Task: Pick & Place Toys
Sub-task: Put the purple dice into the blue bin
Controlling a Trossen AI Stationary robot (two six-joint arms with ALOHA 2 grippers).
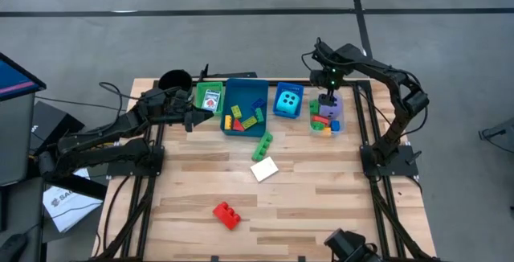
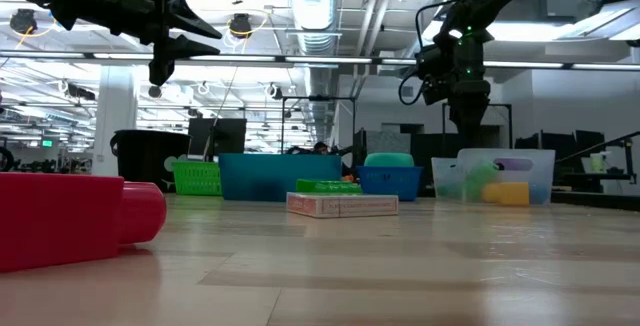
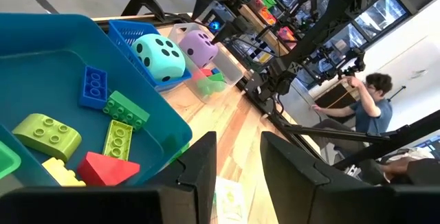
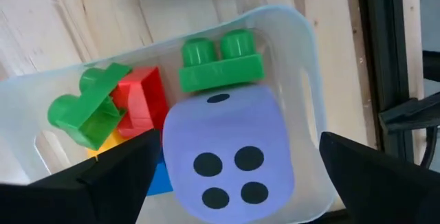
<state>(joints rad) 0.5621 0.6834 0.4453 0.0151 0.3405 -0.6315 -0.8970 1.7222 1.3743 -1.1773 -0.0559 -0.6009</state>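
We note the right gripper [image 4: 234, 159] spread wide above the purple dotted dice cube [image 4: 230, 152] in the clear plastic tray [image 4: 302, 52]; its wrist view shows this. The left gripper [image 3: 237, 162], fingers narrowly parted and empty, hovers beside the blue tray [image 3: 148, 107].

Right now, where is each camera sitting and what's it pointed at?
High: overhead, straight down on the table and both arms.
Low: tabletop level, facing the room; both arms overhead.
Left wrist: past its fingers toward the teal tray.
Right wrist: down past open fingers into the clear tray.
Shared: both wrist views show the purple dice.
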